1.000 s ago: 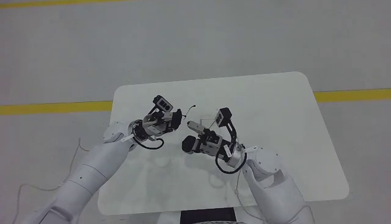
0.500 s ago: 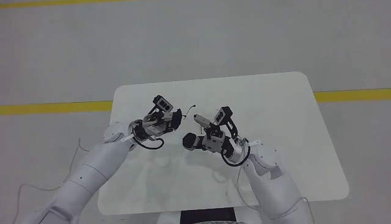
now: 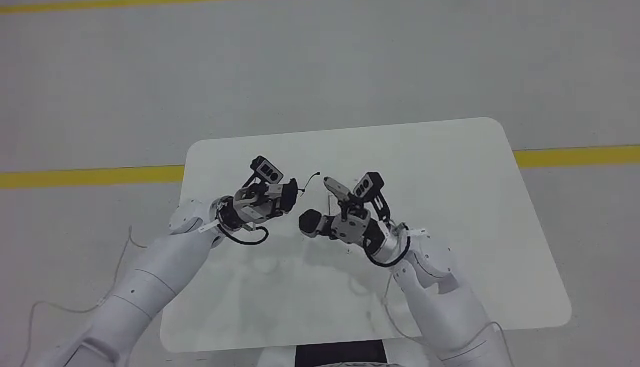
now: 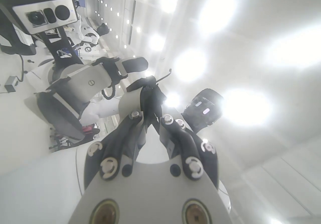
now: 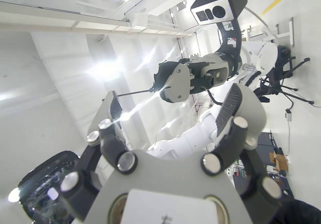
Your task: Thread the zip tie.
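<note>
A thin black zip tie (image 3: 311,179) sticks out of my left gripper (image 3: 287,195), which is shut on it above the left-middle of the white table (image 3: 450,167). In the left wrist view the tie (image 4: 163,75) runs out past the pinched fingertips (image 4: 150,85). My right gripper (image 3: 322,205) stands open just right of it, facing the left one. In the right wrist view the tie (image 5: 133,93) points from the left gripper (image 5: 175,81) toward one finger (image 5: 113,105) of the open right gripper (image 5: 173,109); nothing is between its fingers.
Both grippers hang close together over the table, a small gap apart. Bare tabletop lies to the right and toward the front edge (image 3: 400,332). Yellow floor lines (image 3: 90,176) run behind the table.
My right gripper has swung up and toward the left gripper, and the tie's free end now points toward one of its fingers. The left arm and the tie have stayed put.
</note>
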Tool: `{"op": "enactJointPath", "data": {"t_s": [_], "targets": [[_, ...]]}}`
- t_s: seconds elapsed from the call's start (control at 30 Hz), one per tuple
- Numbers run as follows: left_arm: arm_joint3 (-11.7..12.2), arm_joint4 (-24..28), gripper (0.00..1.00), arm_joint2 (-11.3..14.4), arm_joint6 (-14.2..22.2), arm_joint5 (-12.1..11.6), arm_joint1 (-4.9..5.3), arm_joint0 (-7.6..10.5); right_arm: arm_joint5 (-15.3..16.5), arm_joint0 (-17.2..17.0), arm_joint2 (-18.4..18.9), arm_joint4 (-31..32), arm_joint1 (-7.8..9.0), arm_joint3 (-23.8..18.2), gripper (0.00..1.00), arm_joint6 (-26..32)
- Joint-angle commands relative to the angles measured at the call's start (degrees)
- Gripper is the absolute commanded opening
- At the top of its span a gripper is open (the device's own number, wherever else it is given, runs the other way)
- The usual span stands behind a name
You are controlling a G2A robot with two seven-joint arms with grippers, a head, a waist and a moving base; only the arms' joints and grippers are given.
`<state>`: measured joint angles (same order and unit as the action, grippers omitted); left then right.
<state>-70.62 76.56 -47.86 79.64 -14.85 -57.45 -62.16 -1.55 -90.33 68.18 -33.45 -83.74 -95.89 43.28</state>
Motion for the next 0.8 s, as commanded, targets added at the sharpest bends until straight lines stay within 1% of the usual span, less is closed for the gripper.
{"op": "enactJointPath", "data": {"t_s": [0.0, 0.07, 0.13, 0.17, 0.33, 0.53, 0.67, 0.77], "targets": [[0.00, 0.00, 0.00, 0.00, 0.00, 0.00, 0.00, 0.00, 0.27, 0.31, -0.36, -0.21, 0.05, 0.41, 1.00, -0.34], [0.00, 0.00, 0.00, 0.00, 0.00, 0.00, 0.00, 0.00, 0.57, 0.59, -0.73, -0.63, 0.12, 0.79, 0.74, -0.40], [0.00, 0.00, 0.00, 0.00, 0.00, 0.00, 0.00, 0.00, 0.74, 0.76, -1.07, -0.80, 0.20, 1.01, 0.52, -0.51], [0.00, 0.00, 0.00, 0.00, 0.00, 0.00, 0.00, 0.00, 0.83, 0.84, -1.30, -0.89, 0.25, 1.00, 0.49, -0.60], [0.00, 0.00, 0.00, 0.00, 0.00, 0.00, 0.00, 0.00, 1.78, 0.86, -1.75, -1.49, 0.47, 0.98, 0.42, -1.08], [0.00, 0.00, 0.00, 0.00, 0.00, 0.00, 0.00, 0.00, 3.26, 0.95, -2.39, -1.68, 0.71, 1.40, 0.37, -2.11], [0.00, 0.00, 0.00, 0.00, 0.00, 0.00, 0.00, 0.00, 4.15, 0.94, -2.97, -1.37, 0.87, 1.19, 0.36, -2.67], [0.00, 0.00, 0.00, 0.00, 0.00, 0.00, 0.00, 0.00, 5.59, 0.75, -3.36, -1.37, 0.97, 1.02, 0.36, -2.95]]}}
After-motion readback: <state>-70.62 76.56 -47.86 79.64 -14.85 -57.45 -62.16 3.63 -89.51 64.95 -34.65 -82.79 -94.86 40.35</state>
